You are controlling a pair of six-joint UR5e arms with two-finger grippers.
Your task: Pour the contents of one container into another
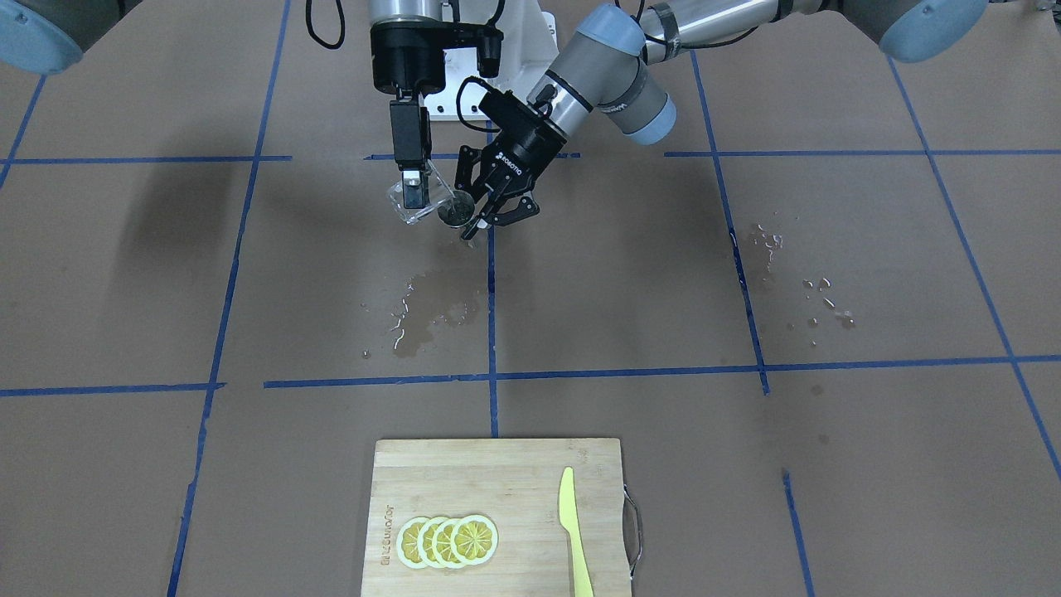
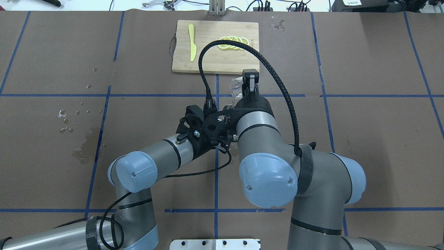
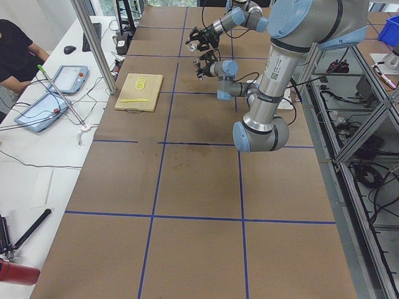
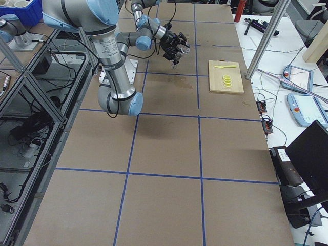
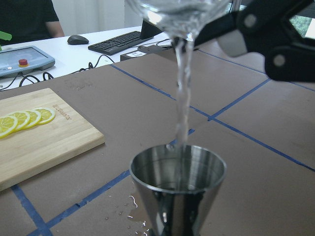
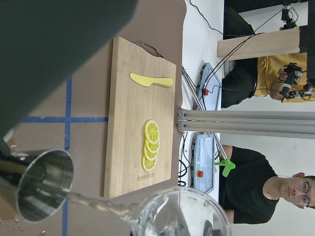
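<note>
In the front view your right gripper (image 1: 412, 191) is clamped on the tilted glass cup (image 1: 404, 207), lip over the jigger (image 1: 453, 213) that your left gripper (image 1: 479, 218) grips, both aloft. The left wrist view shows water (image 5: 183, 93) streaming in: mid-pour. Next, you likely level the cup once drained.

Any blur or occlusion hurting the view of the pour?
Left wrist: jigger and stream sharp, cup cropped at top. Right wrist: dark blurred mass fills the top left. Overhead: arms mostly hide the jigger. Front-facing: cup small and faint.
</note>
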